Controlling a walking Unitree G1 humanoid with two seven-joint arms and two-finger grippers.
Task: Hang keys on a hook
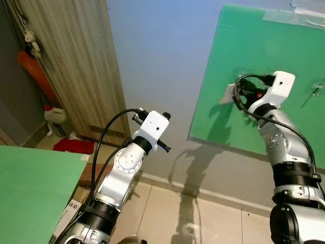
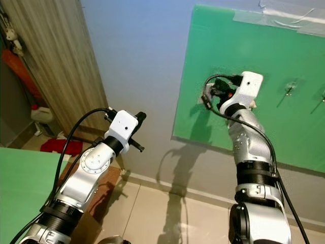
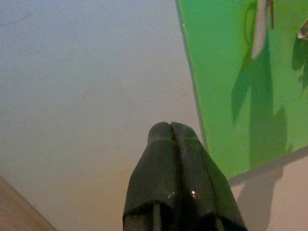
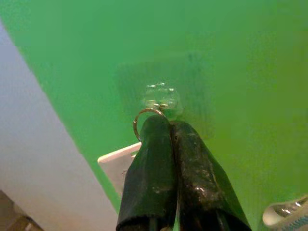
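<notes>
A green board (image 1: pixel 254 46) is fixed to the pale wall. My right gripper (image 4: pixel 169 122) is raised against it, shut on the keys. The metal key ring (image 4: pixel 140 119) pokes out at the fingertips, just under and touching the clear plastic hook (image 4: pixel 162 96). A white tag (image 4: pixel 120 163) of the keys hangs beside the fingers; from the head it is the white tag (image 1: pixel 228 94) left of the wrist. I cannot tell whether the ring is over the hook. My left gripper (image 3: pixel 171 127) is shut on nothing, held up and pointing at the bare wall left of the board.
Two more clear hooks (image 2: pixel 289 89) (image 2: pixel 321 96) sit further right on the board. A wooden door (image 1: pixel 76 66) stands left, with an orange thing (image 1: pixel 35 73), a white bottle (image 1: pixel 53 114) and a red cloth (image 1: pixel 73 146) near it. A green tabletop (image 1: pixel 30 188) lies at lower left.
</notes>
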